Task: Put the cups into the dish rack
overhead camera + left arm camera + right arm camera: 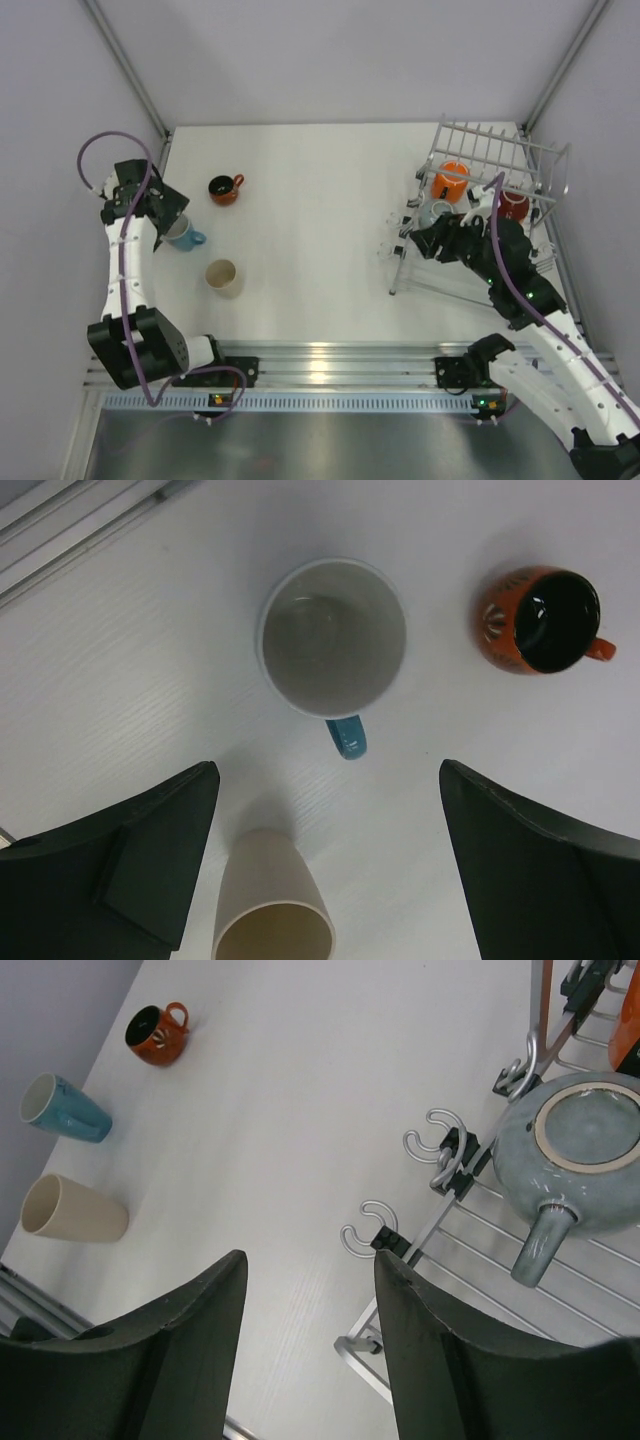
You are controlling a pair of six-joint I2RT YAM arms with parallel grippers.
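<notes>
The left gripper (328, 770) hangs over the white table (320, 180) with its dark fingers (150, 870) spread wide and nothing between them. Just beyond its tips stands the light blue mug (332, 640), upright and empty, its darker blue handle pointing toward the middle of the table. The squat orange-red mug with a black inside (540, 620) stands apart from it, and the tall cream mug (272, 910) stands upright below the gripper; these three are all on the table's left half, well away from the silvery-white wire dish rack (490, 150) at the far right. In the rack, the grey glazed mug (580, 1155) sits upside down on the grid base near the rack's left edge, its unglazed foot ring facing up and its handle lying across the wires. The bright orange mug (450, 181) is farther back by the upright tines, and the dark red mug (514, 206) lies to the right, partly hidden by the right arm's cable. The right gripper (310, 1255) hovers at the rack's near left corner, beside the grey mug but not touching it — its jaws parted and empty.
</notes>
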